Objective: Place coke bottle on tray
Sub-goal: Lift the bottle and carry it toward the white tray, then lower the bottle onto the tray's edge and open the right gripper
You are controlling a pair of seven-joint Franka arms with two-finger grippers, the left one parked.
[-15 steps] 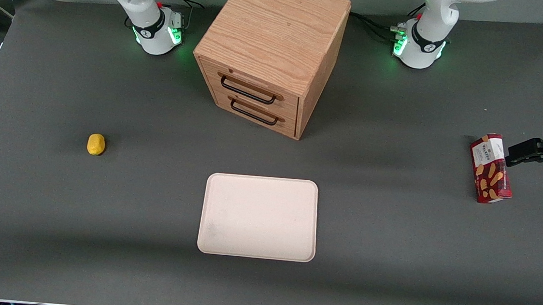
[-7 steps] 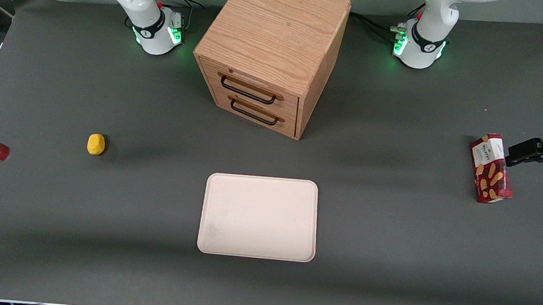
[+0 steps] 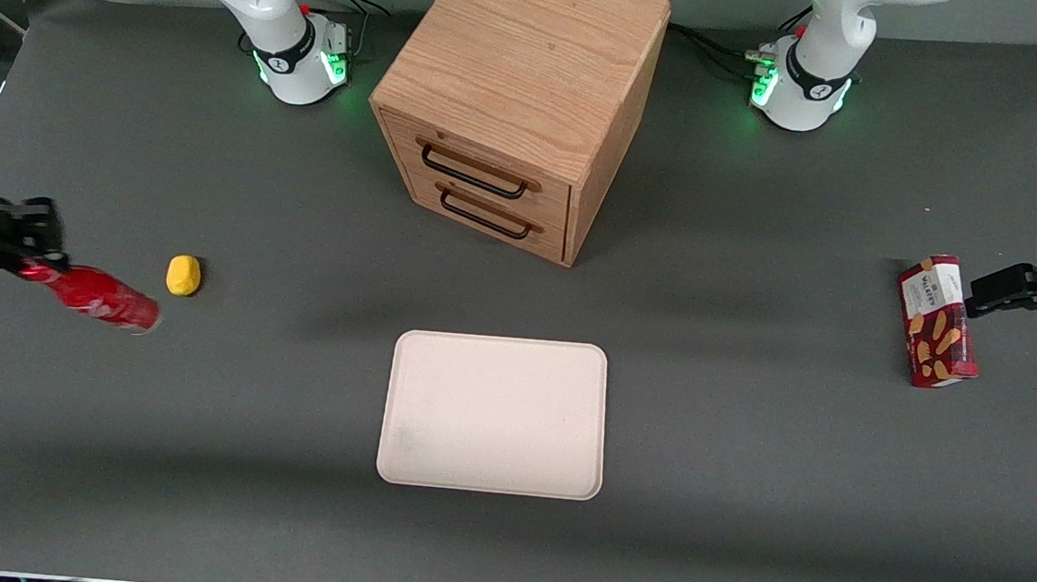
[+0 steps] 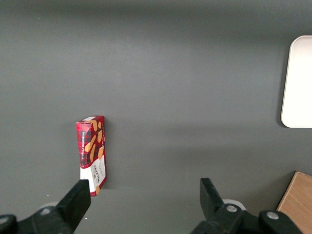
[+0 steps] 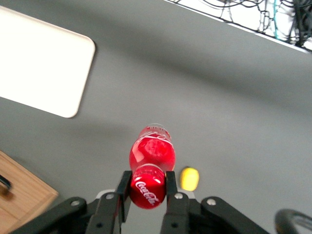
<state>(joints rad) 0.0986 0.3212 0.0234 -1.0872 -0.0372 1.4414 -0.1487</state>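
Front view shows the tool (image 3: 32,264) grasping the coke bottle (image 3: 102,296) above the worktop (image 3: 746,457), beside a yellow object (image 3: 184,275). Both are well apart from the tray (image 3: 495,415), toward the working arm's end.

one slim glossy red coke bottle with white lettering (image 3: 102,296); one large flat cream-white rectangular tray with rounded corners (image 3: 495,414); one small rounded yellow object (image 3: 184,275); one red snack box printed with biscuit pictures (image 3: 937,321); one light oak wooden cabinet (image 3: 520,97) with two drawers, each with one dark metal handle, so two handles; one black two-finger end effector (image 3: 26,254) of the working arm, at that arm's end of the one dark grey worktop (image 3: 746,457), clamped on the bottle's neck
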